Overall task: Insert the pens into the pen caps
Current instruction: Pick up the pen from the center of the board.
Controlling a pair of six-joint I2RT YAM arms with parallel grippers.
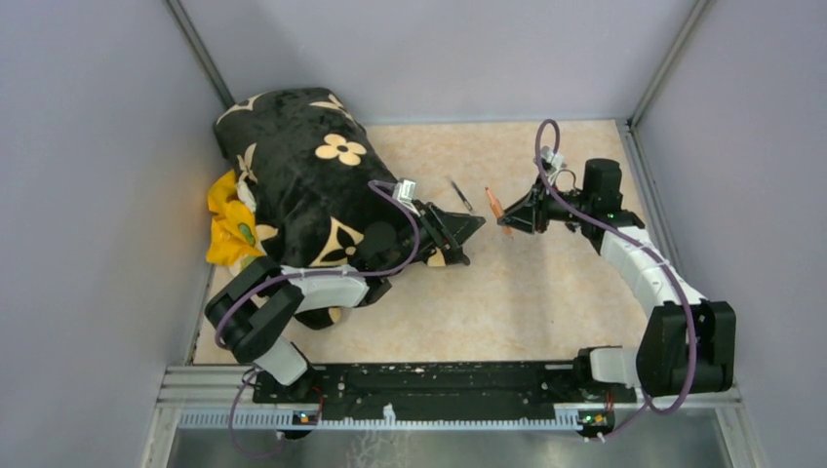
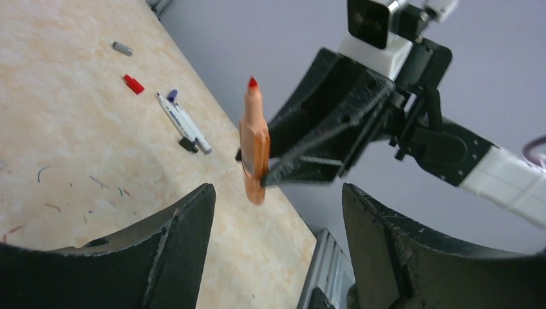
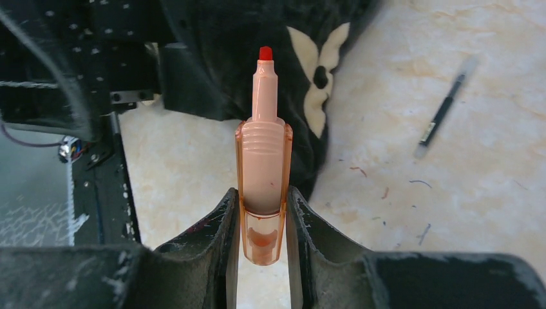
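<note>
Beige table (image 3: pixel 451 193), orange marker (image 3: pixel 264 161) between right fingers (image 3: pixel 206 244)

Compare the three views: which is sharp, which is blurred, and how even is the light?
Top external view: even, soft light, faint shadows. Left wrist view: the short orange plastic marker looks blurred. Right wrist view: that marker is sharp, while the thin dark pen on the table behind is softer.

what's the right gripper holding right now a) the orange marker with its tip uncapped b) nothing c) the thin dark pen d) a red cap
A: in the right wrist view the right gripper is shut on the orange marker, whose red tip is bare, while the thin dark pen lies apart on the table.
</note>
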